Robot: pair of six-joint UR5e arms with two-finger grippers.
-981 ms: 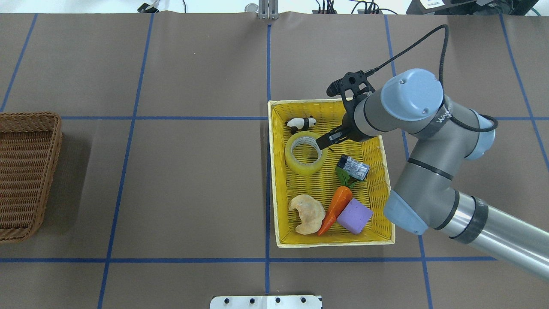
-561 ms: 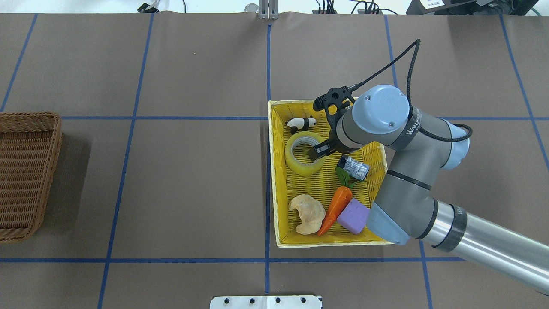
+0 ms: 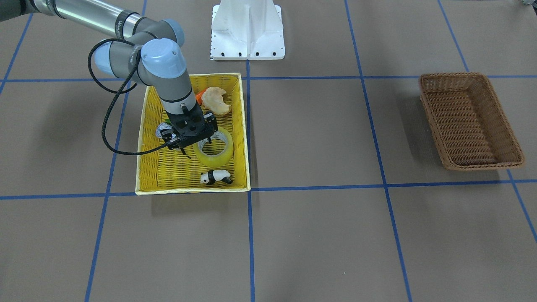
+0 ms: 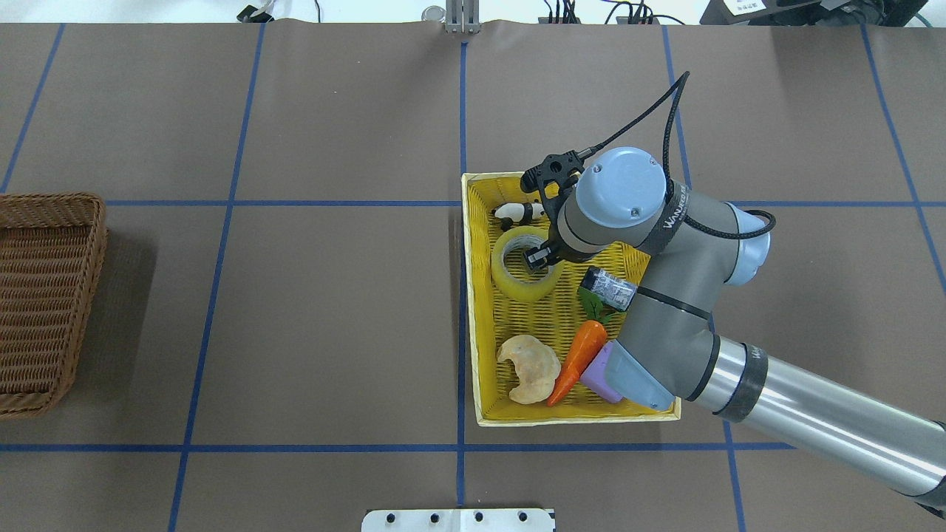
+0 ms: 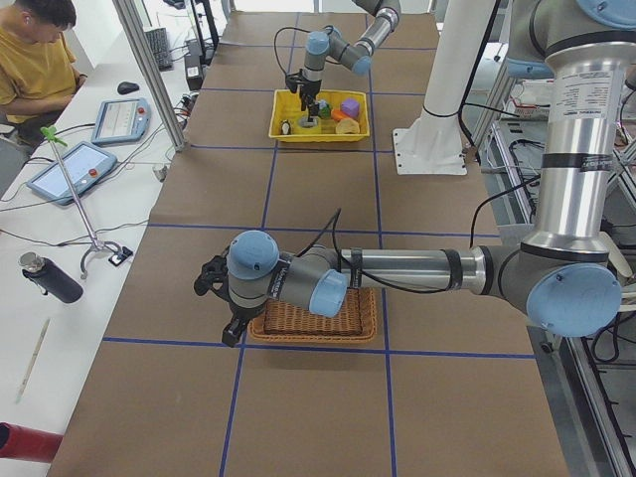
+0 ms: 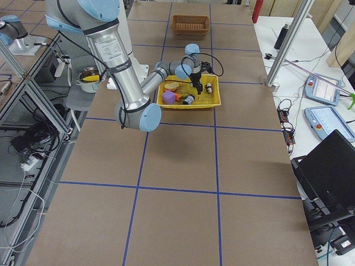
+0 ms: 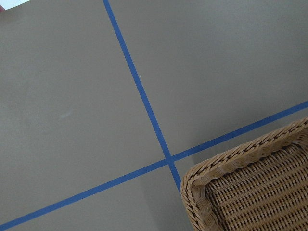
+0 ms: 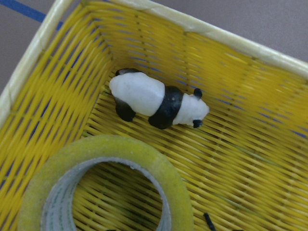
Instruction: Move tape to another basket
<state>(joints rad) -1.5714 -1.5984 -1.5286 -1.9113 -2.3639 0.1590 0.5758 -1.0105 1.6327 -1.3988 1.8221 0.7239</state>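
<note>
The tape (image 4: 517, 284), a yellowish roll with a white core, lies flat in the yellow basket (image 4: 473, 295). It also shows in the front view (image 3: 219, 154) and fills the bottom of the right wrist view (image 8: 96, 154). My right gripper (image 4: 533, 258) points down at the roll's right rim and looks open, with one finger over the hole (image 3: 199, 142). The dark brown wicker basket (image 4: 44, 295) stands empty at the table's far left (image 3: 470, 119). My left gripper (image 5: 231, 323) hovers beside that basket (image 7: 255, 192); I cannot tell whether it is open or shut.
In the yellow basket lie a toy panda (image 4: 519, 213) just beyond the tape, a dark labelled jar (image 4: 607, 287), a carrot (image 4: 580, 355), a purple block (image 4: 599, 369) and a pale cracker-like piece (image 4: 528, 366). An operator (image 5: 35, 60) sits at a side desk.
My right arm has moved down and slightly left over the yellow basket. Its gripper went from the tape's right edge to over the roll's hole and lower.
</note>
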